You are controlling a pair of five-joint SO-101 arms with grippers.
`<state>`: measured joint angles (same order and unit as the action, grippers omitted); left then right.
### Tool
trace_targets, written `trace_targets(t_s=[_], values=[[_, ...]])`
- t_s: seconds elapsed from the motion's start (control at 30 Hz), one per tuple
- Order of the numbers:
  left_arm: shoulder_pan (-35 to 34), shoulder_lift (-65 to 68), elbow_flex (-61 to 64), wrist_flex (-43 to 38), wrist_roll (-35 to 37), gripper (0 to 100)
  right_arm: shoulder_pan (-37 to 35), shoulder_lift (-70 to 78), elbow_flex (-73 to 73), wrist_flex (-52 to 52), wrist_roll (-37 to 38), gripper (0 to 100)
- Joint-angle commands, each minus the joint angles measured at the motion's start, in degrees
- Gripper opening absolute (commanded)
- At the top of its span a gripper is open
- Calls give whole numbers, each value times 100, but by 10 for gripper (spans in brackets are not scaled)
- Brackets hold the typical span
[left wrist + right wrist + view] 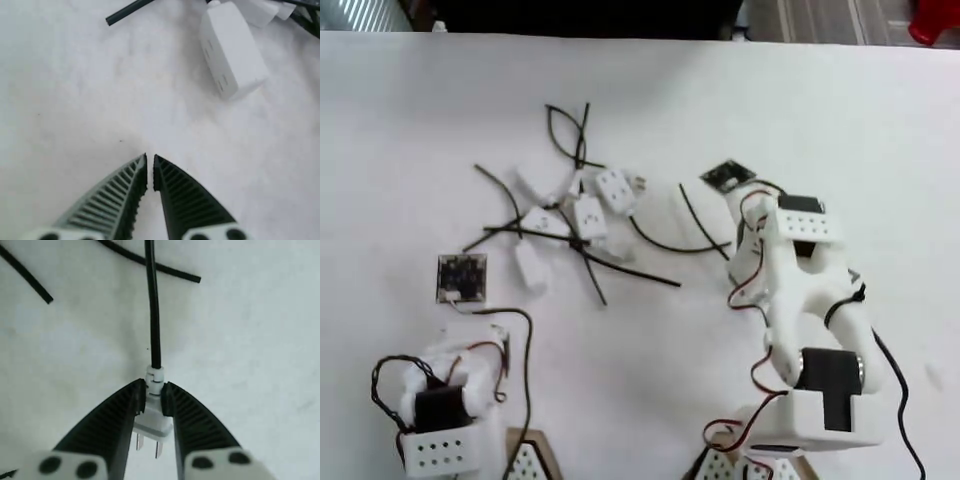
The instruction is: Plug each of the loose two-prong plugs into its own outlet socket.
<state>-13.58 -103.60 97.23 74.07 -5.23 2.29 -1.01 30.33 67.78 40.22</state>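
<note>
My right gripper (152, 395) is shut on a white two-prong plug (150, 422). Its prongs (147, 442) point back toward the wrist, and its black cord (152, 305) runs away from the fingers across the table. In the high view this arm (800, 290) is at the right, with the cord (705, 228) beside it. My left gripper (150, 162) is shut on nothing, low over bare table. A white outlet socket (232, 50) lies beyond it. White sockets and plugs with black cords lie tangled (575, 215) mid-table.
Two small black squares lie on the white table, one left (461, 277) and one near the right arm (728, 176). The left arm (440, 410) sits folded at the front left. A loose cord end (125, 12) lies near the socket.
</note>
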Motion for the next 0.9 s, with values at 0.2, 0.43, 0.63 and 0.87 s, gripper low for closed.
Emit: trace_targets(t_s=[0.2,0.43,0.63,0.87], values=[[84,-22,-18,-53,-53,46,-295,418,-325,382,-9,98],[84,-22,-18,-53,-53,46,-268,716,-1336,1516,-9,158],[84,-22,-18,-53,-53,46,-374,725,-1459,2176,264,149],[84,-22,-18,-53,-53,46,-365,734,-932,1754,299,148]])
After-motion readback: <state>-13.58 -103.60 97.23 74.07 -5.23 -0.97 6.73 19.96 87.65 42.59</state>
